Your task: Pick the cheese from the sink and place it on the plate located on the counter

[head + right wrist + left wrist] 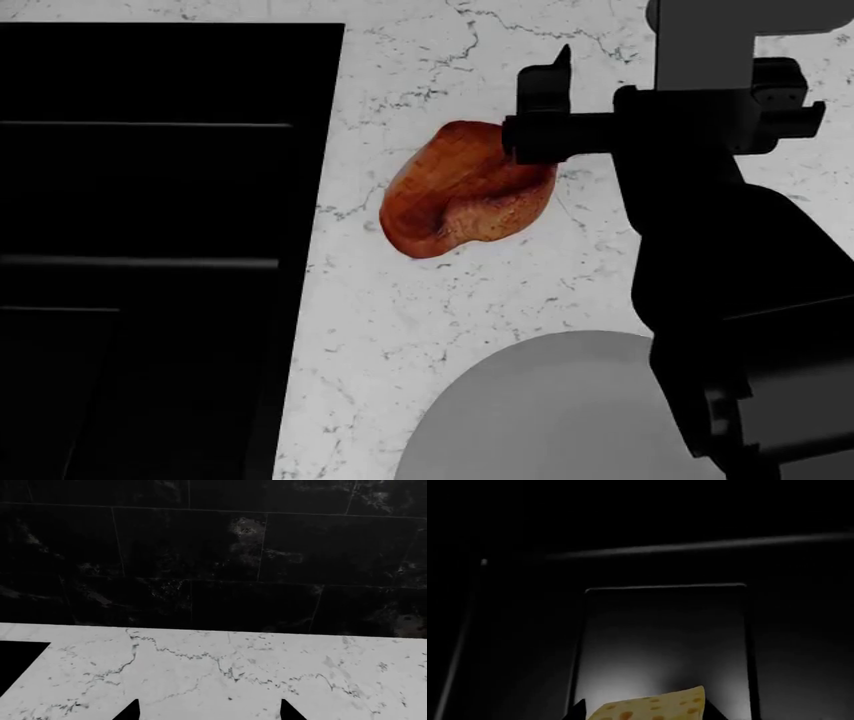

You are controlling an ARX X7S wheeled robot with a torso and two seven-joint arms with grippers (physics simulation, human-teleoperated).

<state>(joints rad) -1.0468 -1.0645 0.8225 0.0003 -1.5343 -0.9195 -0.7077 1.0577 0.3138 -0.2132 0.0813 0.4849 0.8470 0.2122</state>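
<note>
Left gripper sat deep in the sink, fingertips either side of the cheese — real grip or not, can't tell. Best to lift straight up, slow — then over to the plate.

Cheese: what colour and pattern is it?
Pale yellow with small darker orange round holes; the cheese shows best, and only, in the left wrist view.

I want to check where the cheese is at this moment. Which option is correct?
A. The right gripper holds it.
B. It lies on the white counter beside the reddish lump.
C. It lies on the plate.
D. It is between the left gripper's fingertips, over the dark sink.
D: in the left wrist view the cheese sits between the left gripper fingertips, with the black sink behind it; the plate in the head view shows no cheese.
</note>
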